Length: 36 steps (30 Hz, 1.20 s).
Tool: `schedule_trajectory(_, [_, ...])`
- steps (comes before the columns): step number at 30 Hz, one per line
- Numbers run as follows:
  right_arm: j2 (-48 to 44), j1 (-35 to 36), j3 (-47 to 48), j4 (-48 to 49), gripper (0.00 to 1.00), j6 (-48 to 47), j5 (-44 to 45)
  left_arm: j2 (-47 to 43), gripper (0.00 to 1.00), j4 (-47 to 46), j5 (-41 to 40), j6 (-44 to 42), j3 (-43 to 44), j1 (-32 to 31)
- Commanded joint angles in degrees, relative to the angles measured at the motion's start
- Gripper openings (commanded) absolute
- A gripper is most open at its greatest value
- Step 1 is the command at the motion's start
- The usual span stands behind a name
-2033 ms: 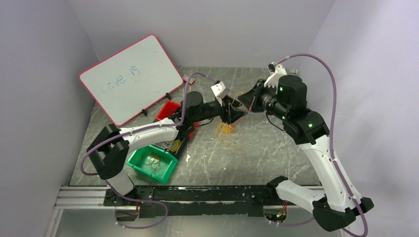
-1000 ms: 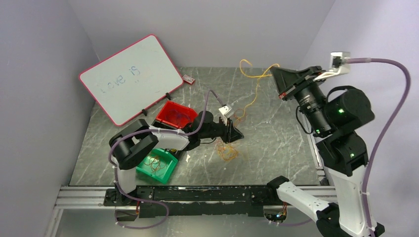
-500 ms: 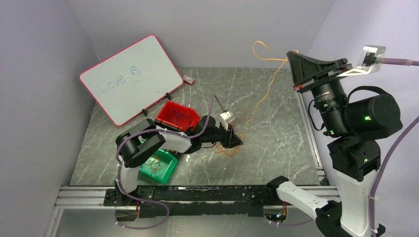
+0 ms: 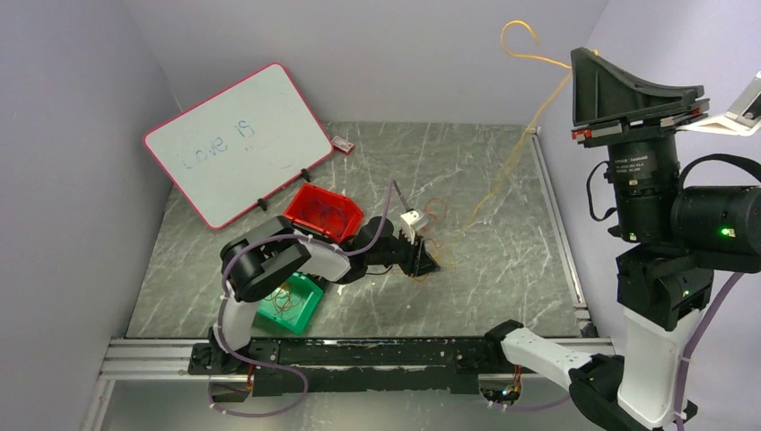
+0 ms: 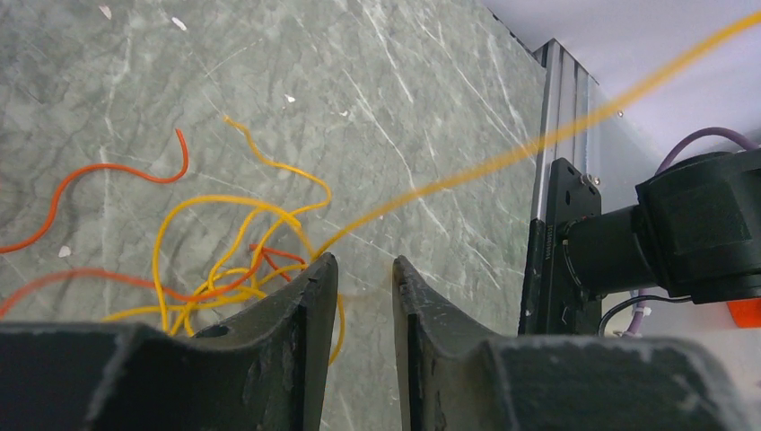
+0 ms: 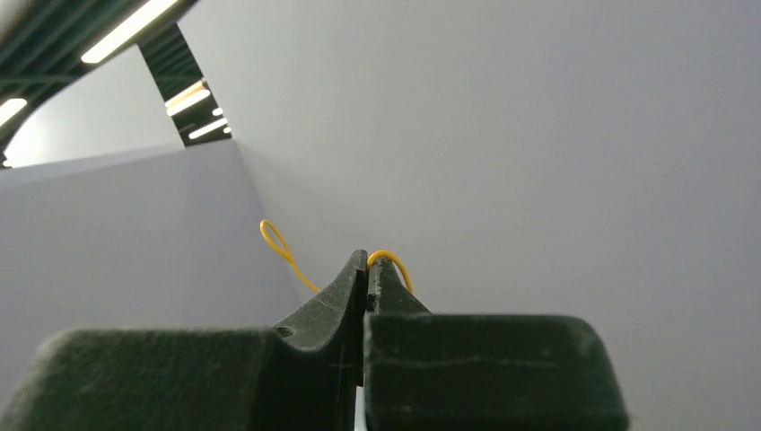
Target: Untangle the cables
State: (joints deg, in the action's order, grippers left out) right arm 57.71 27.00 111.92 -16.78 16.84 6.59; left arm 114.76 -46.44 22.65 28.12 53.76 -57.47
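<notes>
Grey marbled table [image 4: 502,269], closed in by pale lilac walls, carries the whole scene. At the far left a red-rimmed whiteboard [image 4: 238,144] stands tilted with faint writing on it. Nearer the arms sit a red bin [image 4: 323,211] and, just in front of it, a green bin [image 4: 303,316] with a few orange loops lying inside. The left arm reaches low across the middle of the table, and the left gripper [image 4: 429,263] is down near the surface at the edge of the cables [image 5: 224,260], a loose tangle of yellow, orange and reddish loops lying mid-table. Its fingers [image 5: 296,341] stand slightly spread with a narrow gap between them, clamping nothing, and a yellow strand runs right past the tip of one. From the tangle a single yellow cable [image 4: 516,162] slants up and to the right, clear of the table, and ends in a small loop in the air against the back wall. The right gripper [image 4: 579,63], raised high at the right side, has its fingers pressed together on that yellow cable, pinching it at the very tips just short of the looped end.
</notes>
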Motion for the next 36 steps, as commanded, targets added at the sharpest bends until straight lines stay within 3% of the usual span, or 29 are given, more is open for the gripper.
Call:
schedule_trajectory(1, [1.3,-0.1,3.1,6.0,0.00,-1.2,-0.7,2.0,0.35,-2.5,-0.2,0.3,-0.4,-0.6])
schedule_trajectory(12, [5.7,-0.2,10.2,11.0,0.00,-1.9,-2.0,3.8,0.36,-3.1,-0.6,0.8,-1.3,-1.1])
schedule_trajectory(18, [7.0,-0.1,11.5,8.5,0.00,-2.3,-1.5,1.9,0.37,-2.4,-1.1,0.9,-1.6,-1.1])
schedule_trajectory(21, [6.2,-0.1,9.1,7.5,0.00,-2.0,-1.3,-1.1,0.39,3.9,-4.1,-0.4,0.3,-1.1])
schedule_trajectory(30, [3.3,-0.1,3.0,6.6,0.00,-2.4,0.3,-11.5,0.61,27.9,-14.5,-6.5,6.9,-1.1])
schedule_trajectory(36, [1.4,-0.1,-1.4,6.2,0.00,-2.3,1.6,-18.4,0.65,35.6,-20.6,-9.2,6.2,-1.1])
